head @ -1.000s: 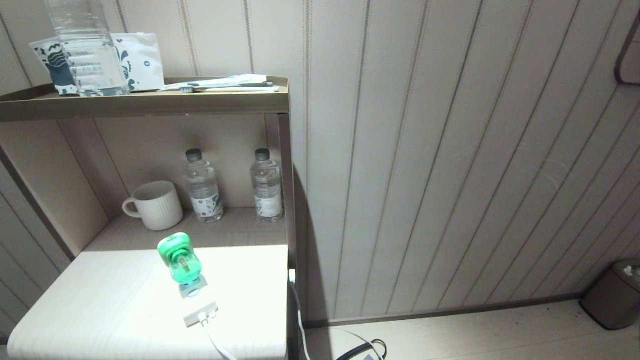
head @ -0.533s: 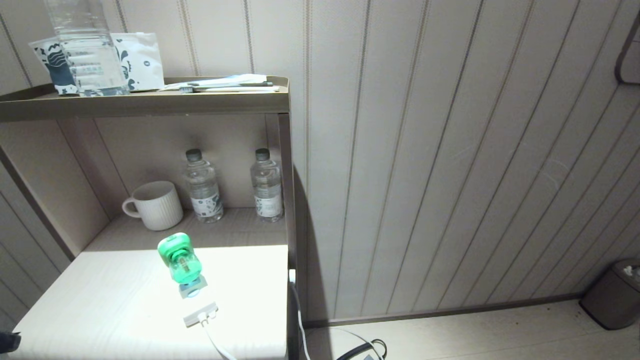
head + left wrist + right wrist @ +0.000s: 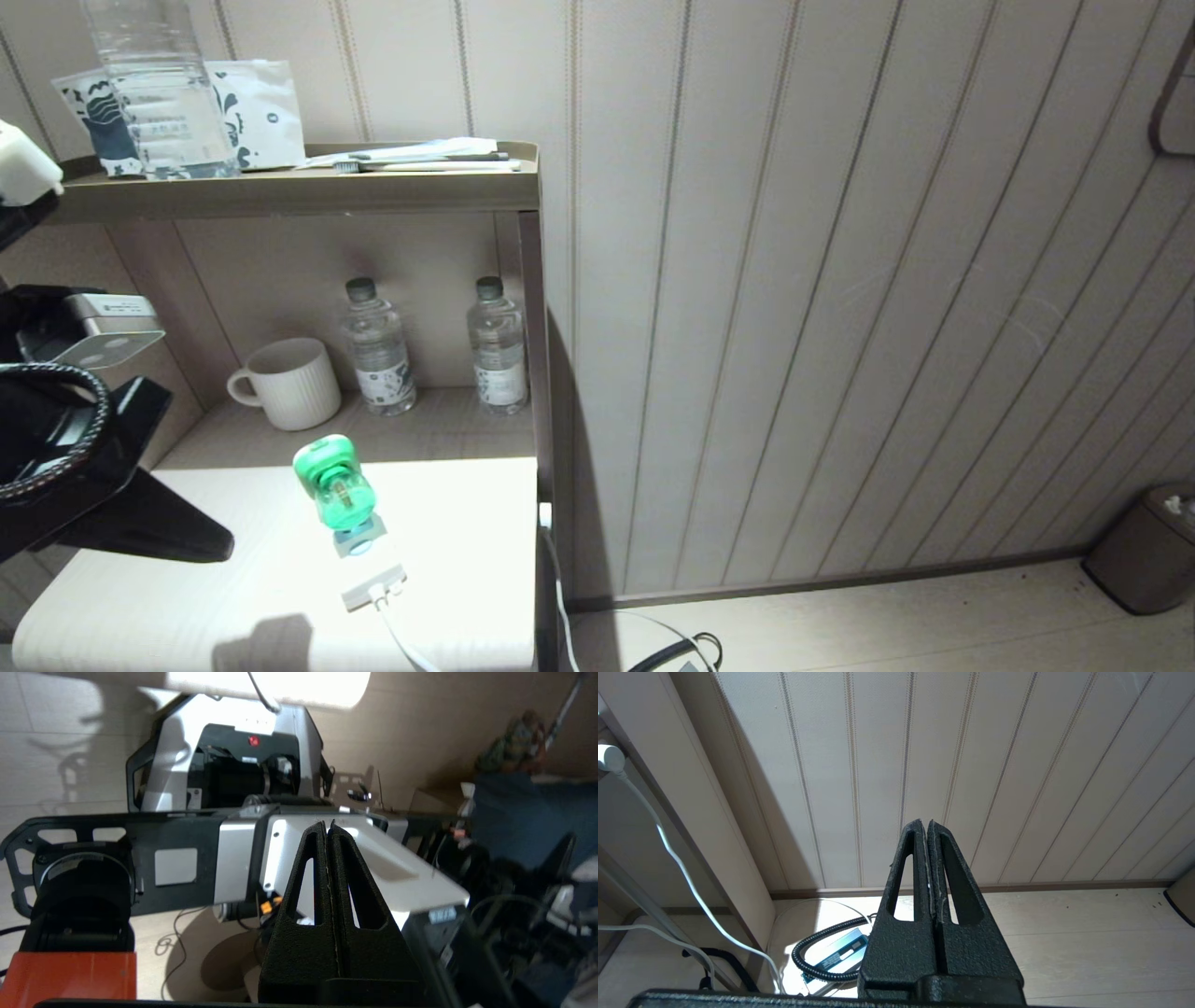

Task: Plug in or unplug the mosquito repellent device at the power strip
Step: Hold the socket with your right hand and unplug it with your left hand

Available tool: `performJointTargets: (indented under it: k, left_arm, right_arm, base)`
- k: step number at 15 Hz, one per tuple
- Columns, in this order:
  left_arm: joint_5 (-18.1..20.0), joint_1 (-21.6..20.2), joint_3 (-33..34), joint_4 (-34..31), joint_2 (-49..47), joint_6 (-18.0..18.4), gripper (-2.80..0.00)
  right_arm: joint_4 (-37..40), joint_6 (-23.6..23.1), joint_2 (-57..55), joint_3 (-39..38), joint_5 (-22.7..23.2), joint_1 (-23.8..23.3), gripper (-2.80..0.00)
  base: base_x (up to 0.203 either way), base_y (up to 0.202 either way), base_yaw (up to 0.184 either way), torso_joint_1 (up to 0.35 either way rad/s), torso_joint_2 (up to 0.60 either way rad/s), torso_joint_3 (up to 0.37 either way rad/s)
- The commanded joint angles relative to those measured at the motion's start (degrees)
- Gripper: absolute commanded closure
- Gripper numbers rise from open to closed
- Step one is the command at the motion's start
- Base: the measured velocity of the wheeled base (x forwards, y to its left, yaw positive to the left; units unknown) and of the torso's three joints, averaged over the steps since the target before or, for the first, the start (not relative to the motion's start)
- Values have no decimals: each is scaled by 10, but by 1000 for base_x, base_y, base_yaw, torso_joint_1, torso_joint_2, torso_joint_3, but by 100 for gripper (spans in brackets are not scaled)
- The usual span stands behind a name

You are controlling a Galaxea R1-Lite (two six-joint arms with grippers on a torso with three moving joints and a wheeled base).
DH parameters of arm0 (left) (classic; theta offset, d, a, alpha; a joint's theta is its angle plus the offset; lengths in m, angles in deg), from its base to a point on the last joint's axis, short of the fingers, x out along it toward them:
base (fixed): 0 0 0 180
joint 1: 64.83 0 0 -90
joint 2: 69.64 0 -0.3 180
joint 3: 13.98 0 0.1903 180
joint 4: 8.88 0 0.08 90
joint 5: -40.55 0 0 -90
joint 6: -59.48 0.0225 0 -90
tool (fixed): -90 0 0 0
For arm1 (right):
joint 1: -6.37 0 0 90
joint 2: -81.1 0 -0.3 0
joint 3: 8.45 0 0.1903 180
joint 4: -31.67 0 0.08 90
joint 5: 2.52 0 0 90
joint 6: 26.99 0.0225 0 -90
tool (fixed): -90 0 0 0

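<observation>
Two closed pincers (image 3: 328, 823) (image 3: 927, 822), device (image 3: 336, 485) untouched.

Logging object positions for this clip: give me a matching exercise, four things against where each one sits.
Things:
1. mosquito repellent device
2. mug
3. large clear bottle
4. left gripper

Places:
A. on the top shelf, in front of a printed packet
B. over the left edge of the white tabletop, fingers shut and empty
C. on the lower shelf, left of two small water bottles
D. standing on the power strip on the white tabletop

Pairs: 1-D, 2-C, 3-A, 4-B
</observation>
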Motion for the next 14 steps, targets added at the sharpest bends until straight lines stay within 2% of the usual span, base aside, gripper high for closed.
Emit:
performJointTargets:
  k: [1,3,5,7,9,14]
  left_arm:
    - [-32,6,-5,7,-38,-14,0]
    - [-109,6,1,32,-44,-21,0]
    - [-145,-4,-4,58,-53,-21,0]
    - [-163,-17,26,136,-52,-8,0]
    - [-176,-18,65,198,-40,31,0]
    - [-172,-40,86,207,-44,58,0]
  right_arm:
    - [0,0,0,0,0,0,0]
    - [0,0,0,0,0,0,0]
    - [0,0,0,0,0,0,0]
    - [0,0,0,0,0,0,0]
    - [0,0,0,0,0,0,0]
    - [0,0,0,0,0,0,0]
  base:
    - [0,0,0,0,0,0]
    - [0,0,0,0,0,0]
    - [0,0,0,0,0,0]
    - [0,0,0,0,0,0]
    - [0,0,0,0,0,0]
    - [0,0,0,0,0,0]
